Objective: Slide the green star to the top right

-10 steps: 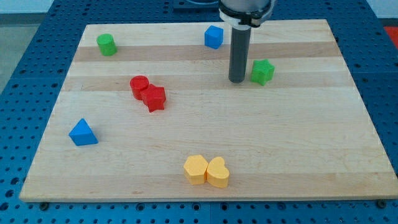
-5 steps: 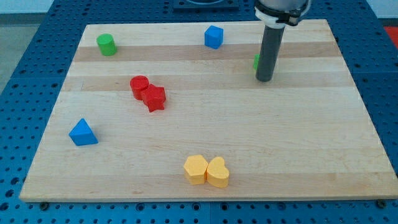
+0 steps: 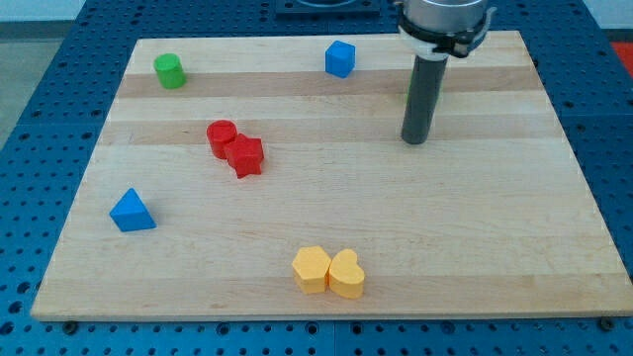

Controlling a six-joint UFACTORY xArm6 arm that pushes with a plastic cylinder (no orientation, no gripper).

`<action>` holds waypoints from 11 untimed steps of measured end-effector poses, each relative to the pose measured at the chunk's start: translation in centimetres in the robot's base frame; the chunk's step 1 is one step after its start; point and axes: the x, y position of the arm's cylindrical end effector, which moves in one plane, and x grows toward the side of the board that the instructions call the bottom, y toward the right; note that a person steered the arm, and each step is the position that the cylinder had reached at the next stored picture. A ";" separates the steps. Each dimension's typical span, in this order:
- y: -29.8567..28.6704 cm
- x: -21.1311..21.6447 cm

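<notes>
My tip (image 3: 415,141): rested on the wooden board (image 3: 475,247), toward the view's top right; a bare rod, grasping nothing.
Green star (image 3: 408,96): almost wholly hidden behind my rod, only a green sliver showing at its left edge, just above my tip.
Blue cube (image 3: 339,58): up and to the left of my tip, near the board's top edge.
Green cylinder (image 3: 169,70): far left of my tip, top left.
Red cylinder (image 3: 222,137) and red star (image 3: 245,155): touching, well left of my tip.
Blue triangle (image 3: 131,211): far lower left of my tip.
Yellow hexagon and yellow heart (image 3: 329,271): touching, well below my tip.
</notes>
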 end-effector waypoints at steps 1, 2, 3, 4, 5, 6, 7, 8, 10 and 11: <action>-0.4 -0.2; 0.9 -5.0; 1.5 -8.4; 1.9 -10.0; 3.1 -10.8; 5.8 -11.4; 6.8 -11.4; 8.1 -11.4; 9.2 -11.4; 9.0 -11.1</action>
